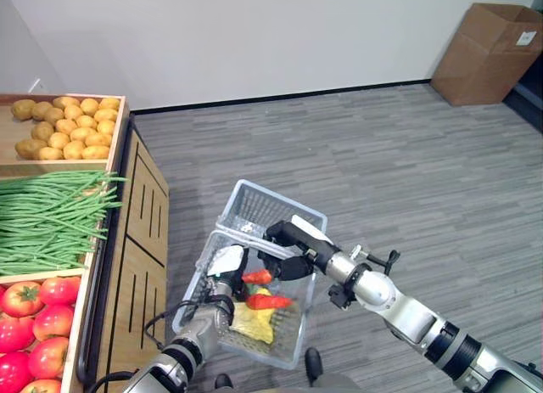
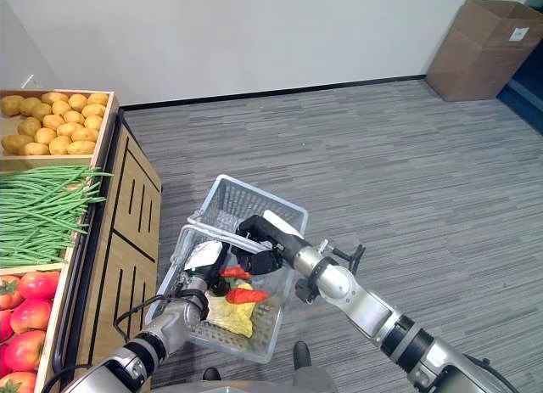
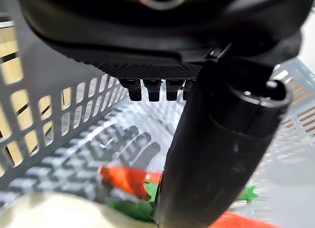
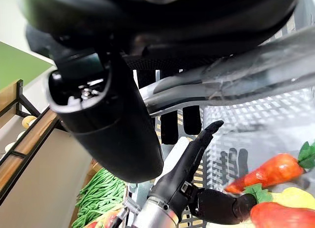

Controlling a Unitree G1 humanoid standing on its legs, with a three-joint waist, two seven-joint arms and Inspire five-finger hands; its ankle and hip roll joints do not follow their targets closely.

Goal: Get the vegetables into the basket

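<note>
1. A grey plastic basket (image 1: 273, 209) hung over the carpet just beside the wooden produce stand (image 1: 136, 240), its long handle (image 4: 231, 85) raised.
2. The right hand (image 1: 284, 240) was at the basket's rim, fingers curled round the handle; its wrist view showed the bar passing under those fingers.
3. The left hand (image 2: 208, 274) reached inside the basket from the side nearest the stand, fingers straight and relaxed, gripping nothing.
4. Inside the basket lay two orange-red carrots (image 1: 268, 301) with green tops, resting on a yellow vegetable (image 1: 254, 323), just beside the left hand.
5. On the stand, farthest from the basket, sat potatoes (image 1: 68, 126); green beans (image 1: 47, 219) lay in the middle bin; tomatoes (image 1: 34, 321) filled the near bin.
</note>
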